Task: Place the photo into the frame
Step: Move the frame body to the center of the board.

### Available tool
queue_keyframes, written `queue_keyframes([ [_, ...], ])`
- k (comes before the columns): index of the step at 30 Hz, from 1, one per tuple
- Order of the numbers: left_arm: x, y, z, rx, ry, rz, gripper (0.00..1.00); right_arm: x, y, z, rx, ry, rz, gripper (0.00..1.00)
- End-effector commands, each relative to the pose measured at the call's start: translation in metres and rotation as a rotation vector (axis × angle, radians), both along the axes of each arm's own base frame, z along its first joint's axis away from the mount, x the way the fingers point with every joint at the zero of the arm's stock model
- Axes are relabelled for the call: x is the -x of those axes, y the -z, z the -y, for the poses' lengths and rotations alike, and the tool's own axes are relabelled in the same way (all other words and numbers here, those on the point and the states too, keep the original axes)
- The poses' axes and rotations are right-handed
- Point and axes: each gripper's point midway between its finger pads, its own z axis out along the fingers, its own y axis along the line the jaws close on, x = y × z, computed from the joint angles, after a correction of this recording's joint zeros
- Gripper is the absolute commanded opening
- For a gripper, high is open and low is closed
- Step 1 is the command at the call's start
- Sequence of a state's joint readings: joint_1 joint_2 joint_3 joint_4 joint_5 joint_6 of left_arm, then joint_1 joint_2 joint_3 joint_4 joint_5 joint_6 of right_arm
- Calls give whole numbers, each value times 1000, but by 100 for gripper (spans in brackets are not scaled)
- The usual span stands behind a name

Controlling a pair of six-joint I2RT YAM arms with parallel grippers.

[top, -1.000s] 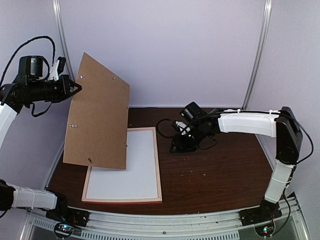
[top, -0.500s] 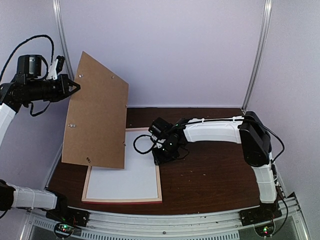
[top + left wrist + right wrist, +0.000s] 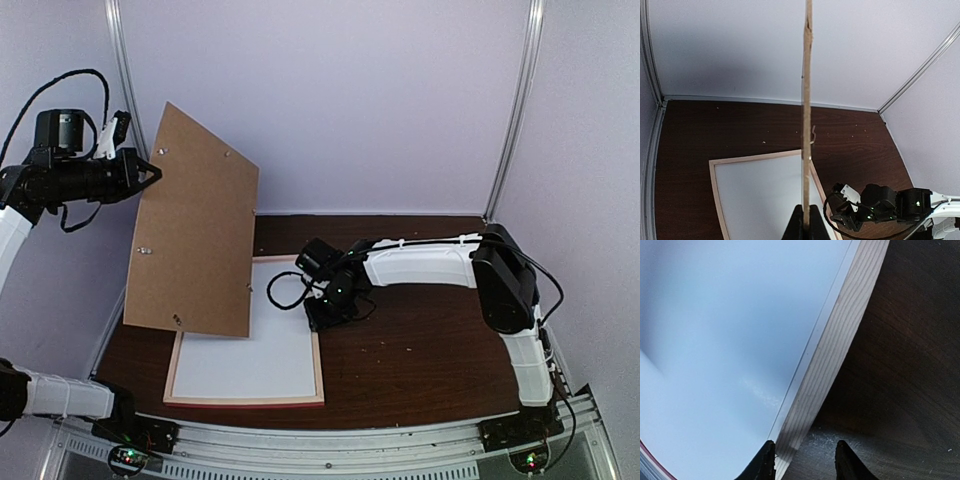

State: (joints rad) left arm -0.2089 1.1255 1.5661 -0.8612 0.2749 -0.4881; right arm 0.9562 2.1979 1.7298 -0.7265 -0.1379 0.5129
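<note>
while our left pincer (image 3: 150,172) clamps the brown backing board (image 3: 195,230) tilted above the bench (image 3: 430,350), the frame (image 3: 317,360) lies face down below it, and the photo (image 3: 250,350) (its white back, we judge) fills it. our right pincer (image 3: 802,462) is the nearer one. it stands half-wide astride the frame's right bar, which runs near to far, and grips nothing; the photo lies just to its left.

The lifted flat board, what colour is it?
The flat backing board is plain brown, clearest in the top view.
</note>
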Motion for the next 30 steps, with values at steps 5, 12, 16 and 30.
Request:
queue_keyframes([
  [5,-7,-43,6,53,31,158,0,-6,6,-12,-22,21,11,42],
  [12,-8,-41,8,57,40,154,0,-7,12,-11,-9,33,9,37],
  [16,-9,-39,9,58,47,161,0,-10,8,-1,12,62,24,33],
  [30,-16,-32,32,199,145,154,0,-14,2,66,35,251,56,25],
])
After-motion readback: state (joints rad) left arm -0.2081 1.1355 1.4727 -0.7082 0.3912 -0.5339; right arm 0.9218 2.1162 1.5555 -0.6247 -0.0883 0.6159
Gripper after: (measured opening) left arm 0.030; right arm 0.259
